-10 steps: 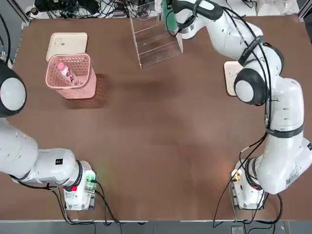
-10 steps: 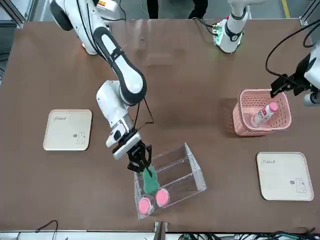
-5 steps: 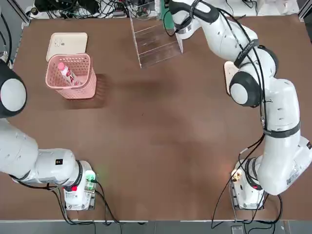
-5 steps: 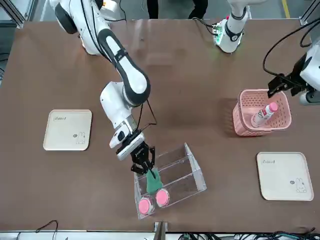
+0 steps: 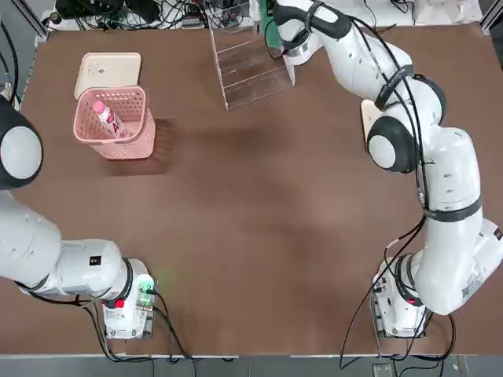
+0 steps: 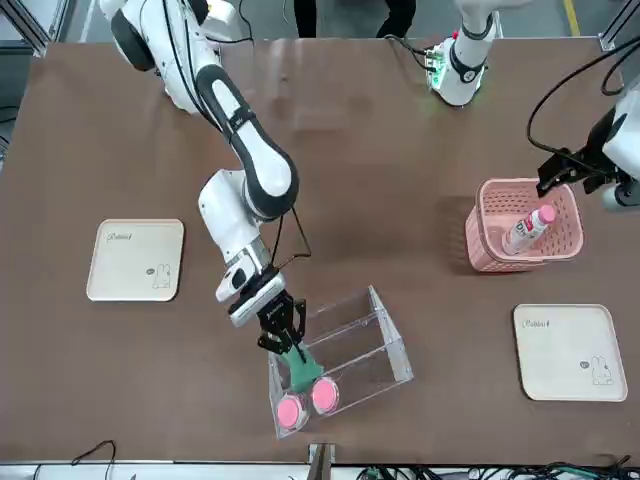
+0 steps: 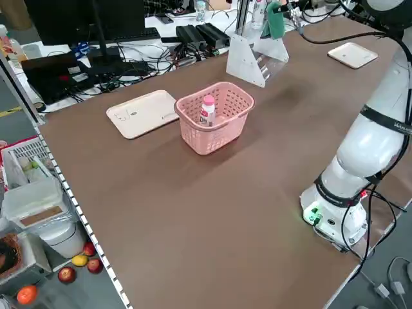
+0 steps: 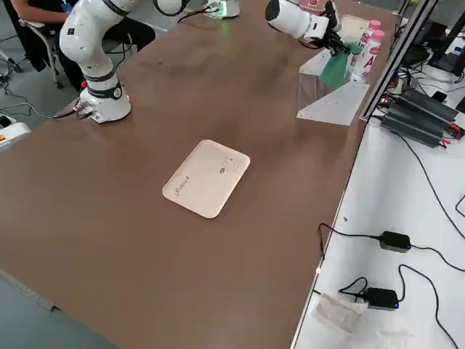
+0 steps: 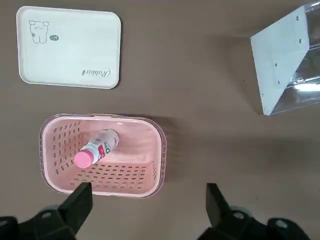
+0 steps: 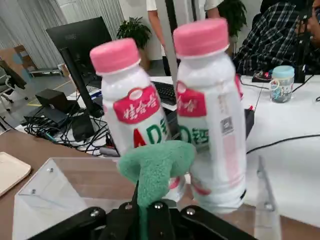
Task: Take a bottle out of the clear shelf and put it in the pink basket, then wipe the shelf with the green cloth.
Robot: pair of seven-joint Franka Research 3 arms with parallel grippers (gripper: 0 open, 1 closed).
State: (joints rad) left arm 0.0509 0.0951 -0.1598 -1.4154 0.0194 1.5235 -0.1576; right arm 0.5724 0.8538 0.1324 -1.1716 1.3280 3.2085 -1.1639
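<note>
My right gripper (image 6: 283, 335) is shut on the green cloth (image 6: 300, 368) at the far end of the clear shelf (image 6: 360, 340). The cloth (image 10: 155, 167) hangs bunched in front of two pink-capped bottles (image 10: 132, 115) standing in the shelf (image 10: 65, 195). Another bottle (image 5: 106, 118) lies tilted inside the pink basket (image 5: 130, 145) at the far left. My left gripper (image 9: 145, 192) hovers open above the basket (image 9: 105, 185), holding nothing.
A cream tray (image 5: 108, 71) lies just behind the basket. A second cream tray (image 6: 135, 260) rests on the right arm's side. Cables, a monitor and seated people are beyond the table's far edge.
My right gripper has kept the green cloth in nearly the same place at the shelf. The left arm has stayed still.
</note>
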